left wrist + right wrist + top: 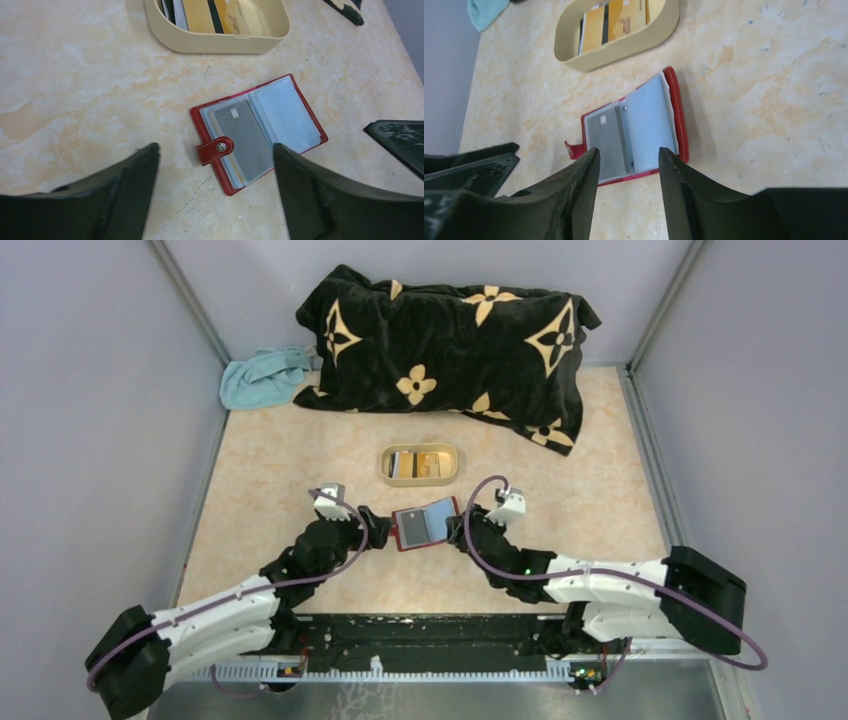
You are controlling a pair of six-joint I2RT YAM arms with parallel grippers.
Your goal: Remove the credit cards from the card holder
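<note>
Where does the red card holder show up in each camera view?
Top external: the card holder lies open at the picture's centre, just below the tray.
Left wrist: right of centre, open, tab pointing lower left.
Right wrist: centre, open, slightly tilted.
Shared landmark: the beige oval tray, beyond it in every view.

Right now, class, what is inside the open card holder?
In the card holder, a grey card sits in the tab-side sleeve; the opposite sleeve looks empty. The lower sleeves show only their edges, so any cards in them cannot be seen.
</note>
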